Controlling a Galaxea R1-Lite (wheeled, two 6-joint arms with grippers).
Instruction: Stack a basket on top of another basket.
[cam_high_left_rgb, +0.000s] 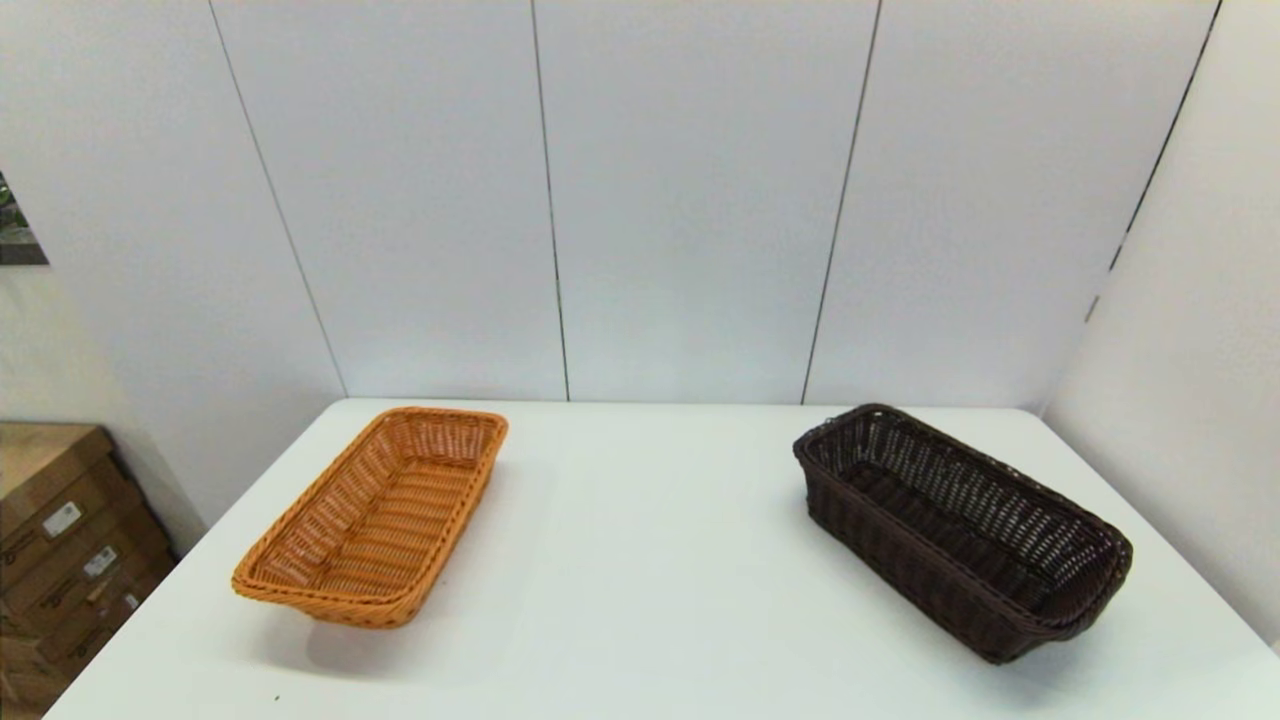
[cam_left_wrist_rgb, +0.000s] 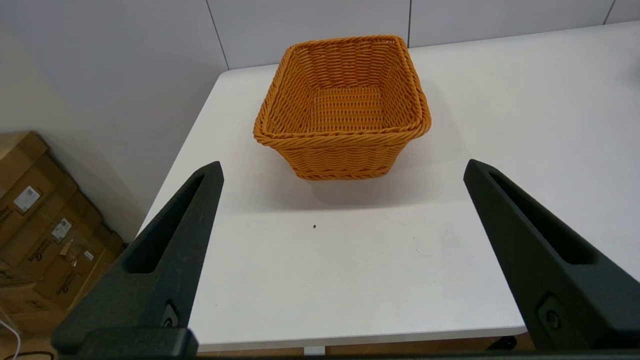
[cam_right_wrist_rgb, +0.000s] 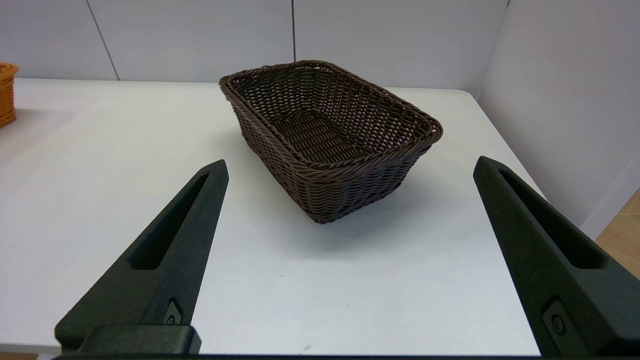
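White table (cam_high_left_rgb: 650, 560) lies bare between spread fingers: left gripper (cam_left_wrist_rgb: 342, 167) faces the orange-tan basket (cam_left_wrist_rgb: 344, 105) ahead, right gripper (cam_right_wrist_rgb: 350, 165) faces the dark brown basket (cam_right_wrist_rgb: 330, 137); neither touches, baskets well apart.

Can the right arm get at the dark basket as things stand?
Probably yes. The right gripper is open, facing the dark brown basket, with only bare white table between them. The orange-tan basket sits far off on the left.

Both arms are out of the head view. In the right wrist view the tan basket (cam_right_wrist_rgb: 6, 94) is cut off by the left edge, only a corner shown. Cardboard boxes (cam_high_left_rgb: 60, 540) are cropped at the lower left of the head view, labels too small to be read.
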